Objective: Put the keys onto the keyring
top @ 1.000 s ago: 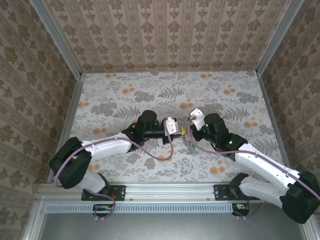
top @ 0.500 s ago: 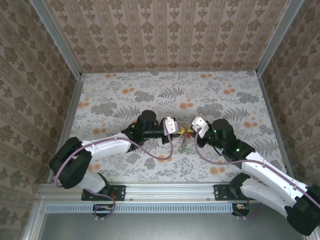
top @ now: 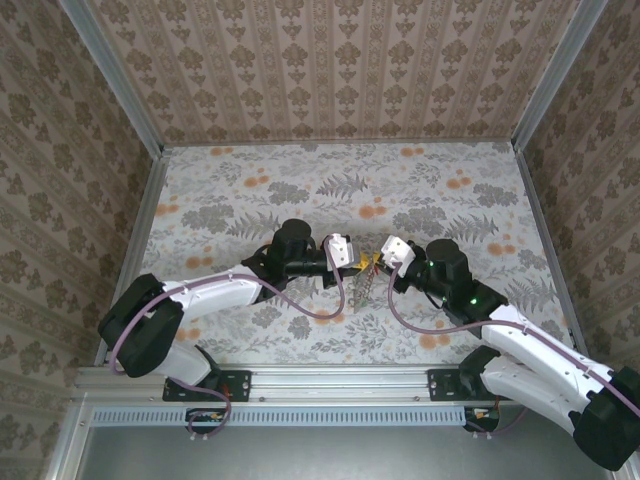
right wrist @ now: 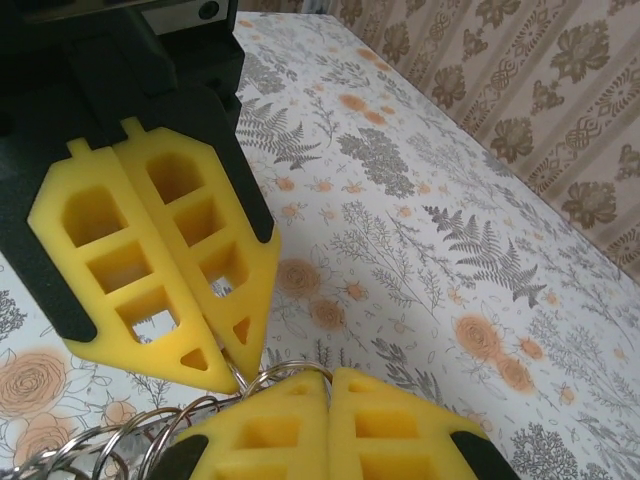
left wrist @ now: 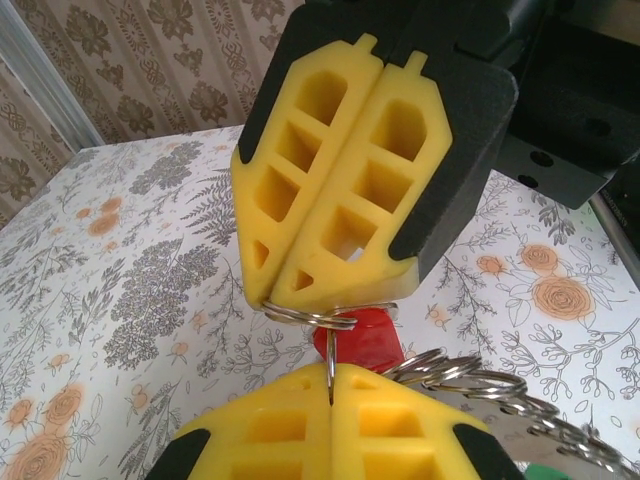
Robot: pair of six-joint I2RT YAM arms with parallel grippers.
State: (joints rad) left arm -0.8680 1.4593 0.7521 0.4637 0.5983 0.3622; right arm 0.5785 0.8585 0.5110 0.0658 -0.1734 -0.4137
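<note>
Keyring [left wrist: 545,420] hangs above the counter [left wrist: 120,260], pinched in the pressed-together jaws of left gripper [left wrist: 330,385] and right gripper [left wrist: 275,295]. The right has just swung round, apparently bracing it for threading.

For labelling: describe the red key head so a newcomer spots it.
Over the floral table, the yellow left gripper and right gripper face tip to tip. Behind the thin steel ring between them sits the red plastic key head, unlike the silver rings.

Tips meeting: right tool [right wrist: 328,382], left tool [right wrist: 233,368] pinch keyring [right wrist: 283,367] over floral table [right wrist: 430,200].
</note>
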